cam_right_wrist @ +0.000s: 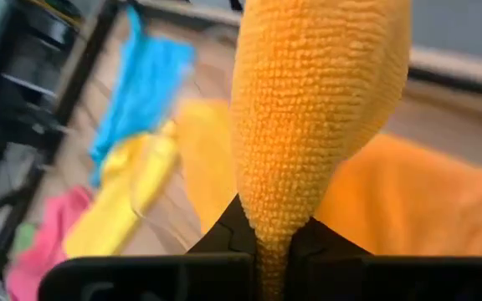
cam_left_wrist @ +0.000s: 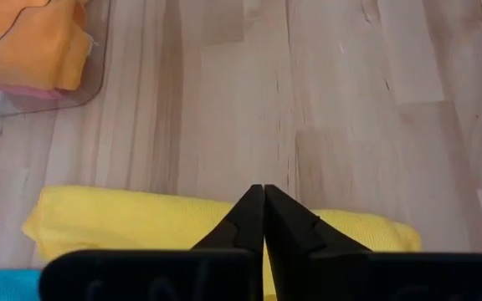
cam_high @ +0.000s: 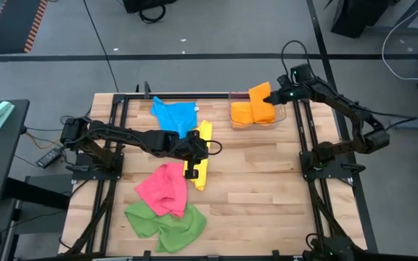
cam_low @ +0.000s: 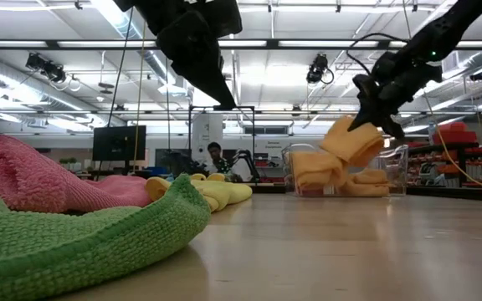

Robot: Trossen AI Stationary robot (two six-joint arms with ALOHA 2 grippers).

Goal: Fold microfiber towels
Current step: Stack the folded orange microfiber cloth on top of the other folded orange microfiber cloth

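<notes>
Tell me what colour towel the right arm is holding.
Orange towel, clearest in the right wrist view.

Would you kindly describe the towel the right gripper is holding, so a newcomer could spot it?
Find the clear bin at the table's far right. The right gripper is shut on an orange towel hanging over it. Unlike the other orange towel lying inside, this one is lifted.
</notes>
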